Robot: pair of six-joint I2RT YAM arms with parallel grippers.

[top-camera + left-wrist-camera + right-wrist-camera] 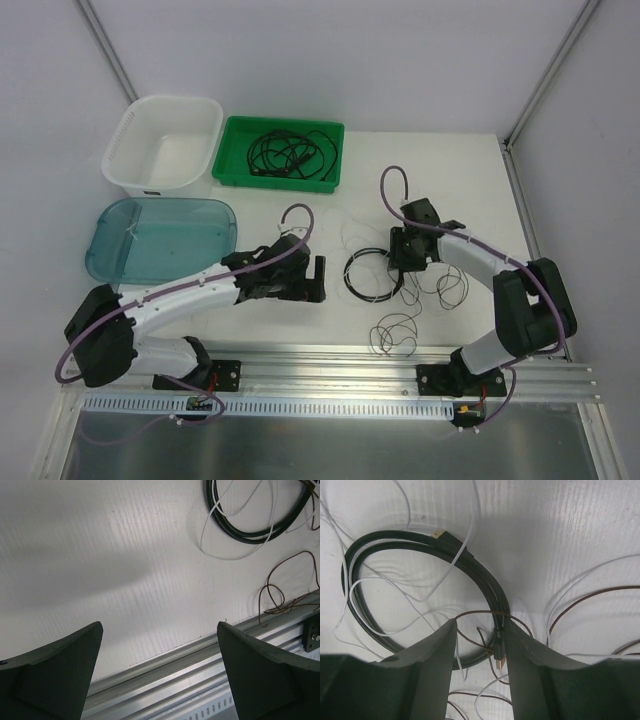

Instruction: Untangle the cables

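Left pincer: gaping, empty. Right pincer: half-closed astride black cable, coil's three o'clock from above; hold unclear.

Right gripper at 6 o'clock, fingers parted with a gap between them. Black cable lies coiled on the white table, the loop spreading toward 10 o'clock. One gold-tipped plug end lies between the fingers, against the 3 o'clock one. White cable crosses the coil. Brown wire arcs at 3 o'clock.
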